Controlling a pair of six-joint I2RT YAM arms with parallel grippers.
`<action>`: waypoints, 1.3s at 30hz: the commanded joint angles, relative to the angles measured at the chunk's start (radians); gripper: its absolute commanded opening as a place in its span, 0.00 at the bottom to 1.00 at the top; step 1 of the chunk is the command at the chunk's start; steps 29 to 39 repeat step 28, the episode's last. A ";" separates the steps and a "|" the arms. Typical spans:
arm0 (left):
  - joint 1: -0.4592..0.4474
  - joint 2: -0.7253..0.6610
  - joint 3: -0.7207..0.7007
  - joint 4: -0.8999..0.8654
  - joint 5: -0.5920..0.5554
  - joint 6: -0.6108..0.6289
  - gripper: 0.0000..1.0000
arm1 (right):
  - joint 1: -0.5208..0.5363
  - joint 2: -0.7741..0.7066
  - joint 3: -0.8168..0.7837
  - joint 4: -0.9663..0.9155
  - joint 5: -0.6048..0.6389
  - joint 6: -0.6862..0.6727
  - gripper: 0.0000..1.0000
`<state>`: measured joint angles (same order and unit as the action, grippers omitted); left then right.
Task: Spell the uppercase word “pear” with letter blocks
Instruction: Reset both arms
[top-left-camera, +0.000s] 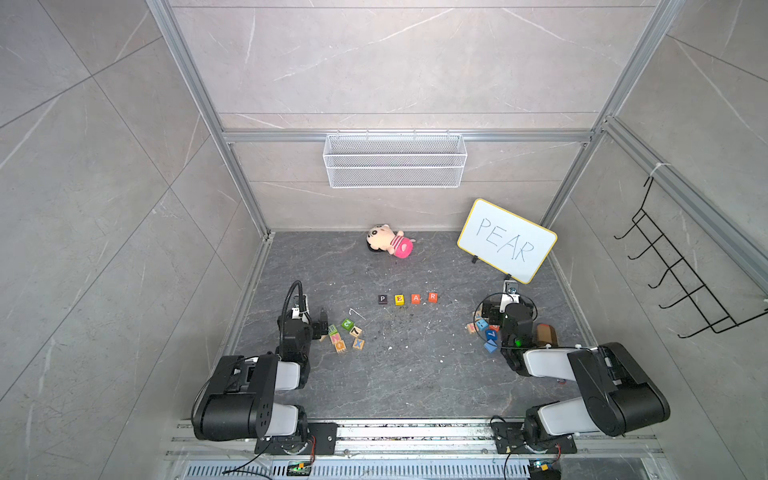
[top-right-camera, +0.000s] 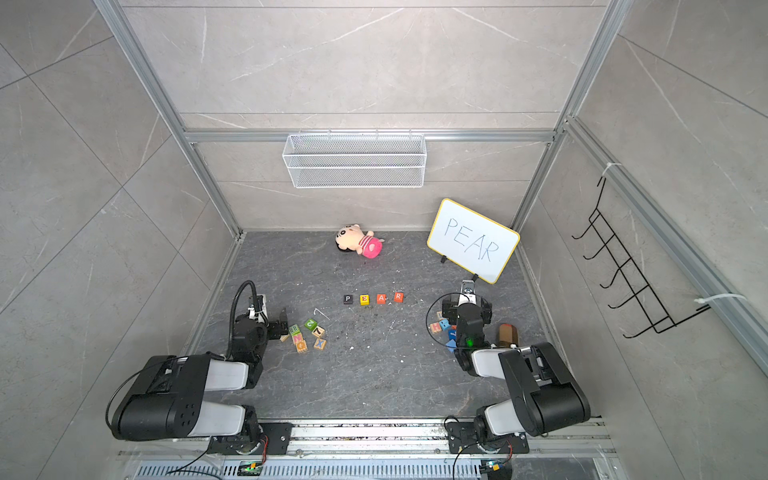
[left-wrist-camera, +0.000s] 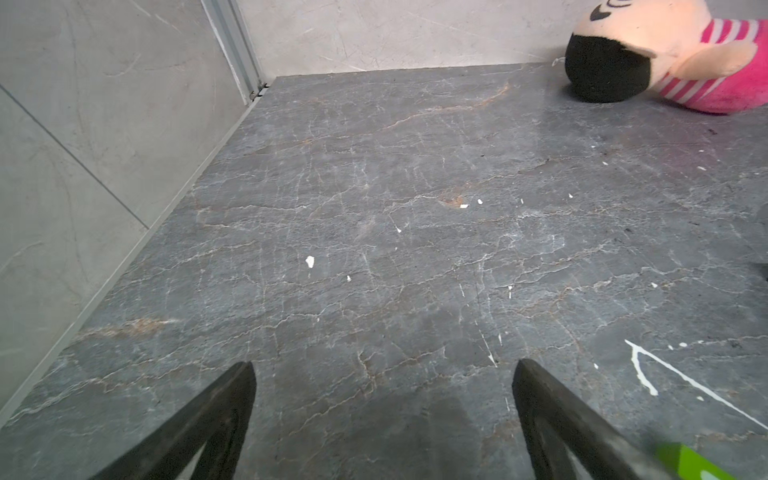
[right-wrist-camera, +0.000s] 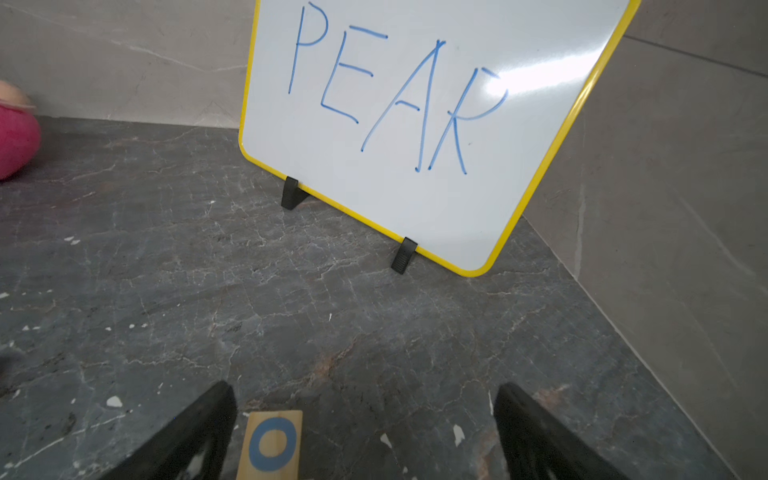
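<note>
Black block (top-left-camera: 382, 299): white P on top, first in a row at the middle of the grey table (top-left-camera: 415, 374) in both top views. Clock bearings below are read from this row, with 12 toward the back wall.
Yellow block (top-left-camera: 399, 299): red E, just beside the P at 3 o'clock with a small gap between them.
Orange block (top-left-camera: 415, 298): white A, next along toward 3 o'clock.
Red-orange block (top-left-camera: 432, 296): white R, last in line, sitting slightly toward 12.
Whiteboard (top-left-camera: 507, 241): propped at 2 o'clock with PEAR written in blue; the row reads the same.
Plush toy (top-left-camera: 390, 241): lying at 12 o'clock by the back wall.
Left gripper (left-wrist-camera: 382, 368): at 8 o'clock, well apart from the row, jaws spread wide over bare table with nothing between them.
Right gripper (right-wrist-camera: 365, 388): at 4 o'clock, facing the whiteboard, jaws spread wide and gripping nothing.
Wooden block with a blue ring (right-wrist-camera: 272, 444): on the table between the right jaws, close to one finger, apparently not pinched.
Wooden blocks (top-left-camera: 347, 334): a spare cluster at 8 o'clock.
Blue blocks (top-left-camera: 488, 334): spares at 4 o'clock, partly under the right arm.
Done: all four letters are in order, face up and readable.
Left: by my judgement nothing essential; at most the R could be nudged into line.
</note>
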<state>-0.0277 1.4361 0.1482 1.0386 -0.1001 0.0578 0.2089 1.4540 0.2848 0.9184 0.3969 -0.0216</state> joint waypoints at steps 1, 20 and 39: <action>0.006 0.070 0.019 0.178 0.073 0.031 0.99 | -0.004 0.012 -0.010 0.078 -0.060 0.014 0.99; 0.068 0.069 0.198 -0.157 -0.072 -0.094 1.00 | -0.085 0.067 0.054 0.007 -0.156 0.056 0.99; 0.069 0.069 0.198 -0.159 -0.070 -0.096 1.00 | -0.083 0.066 0.057 0.001 -0.159 0.047 0.99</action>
